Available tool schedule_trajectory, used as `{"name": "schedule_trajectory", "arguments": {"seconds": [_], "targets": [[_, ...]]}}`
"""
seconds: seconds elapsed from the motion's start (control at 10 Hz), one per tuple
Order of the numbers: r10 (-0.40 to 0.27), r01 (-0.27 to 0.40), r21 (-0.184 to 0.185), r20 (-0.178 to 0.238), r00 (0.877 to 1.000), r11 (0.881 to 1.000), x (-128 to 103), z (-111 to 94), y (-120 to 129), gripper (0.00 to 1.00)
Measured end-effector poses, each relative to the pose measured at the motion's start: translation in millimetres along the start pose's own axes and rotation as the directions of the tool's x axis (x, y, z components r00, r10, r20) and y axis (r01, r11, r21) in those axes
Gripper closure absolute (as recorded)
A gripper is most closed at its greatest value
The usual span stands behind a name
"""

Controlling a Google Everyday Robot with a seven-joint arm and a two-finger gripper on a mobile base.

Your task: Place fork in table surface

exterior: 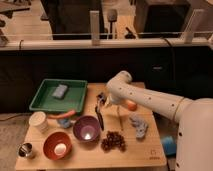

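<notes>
The fork (120, 118) is a thin pale utensil lying on the table surface (135, 152), just right of the purple bowl (86, 129). My gripper (103, 99) hangs at the end of the white arm (145, 100), above the table's middle and up-left of the fork. Its tip is right at the shiny head of a black-handled utensil (99, 119). Whether it touches either utensil I cannot tell.
A green tray (41, 102) at the back left holds a grey block (60, 91). Along the front-left stand a white cup (39, 121), a metal cup (25, 150) and an orange bowl (57, 145). Grapes (114, 141), a blue-grey cloth (139, 126) and an orange fruit (131, 105) lie near the fork.
</notes>
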Motion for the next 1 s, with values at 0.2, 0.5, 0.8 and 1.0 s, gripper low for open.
{"name": "schedule_trajectory", "arguments": {"seconds": [0.2, 0.5, 0.8, 1.0], "targets": [[0.0, 0.0, 0.0, 0.0, 1.0, 1.0, 0.0, 0.0, 0.1, 0.2], [0.0, 0.0, 0.0, 0.0, 1.0, 1.0, 0.0, 0.0, 0.2, 0.2], [0.0, 0.0, 0.0, 0.0, 1.0, 1.0, -0.1, 0.0, 0.2, 0.2], [0.0, 0.0, 0.0, 0.0, 1.0, 1.0, -0.1, 0.1, 0.3, 0.2]]}}
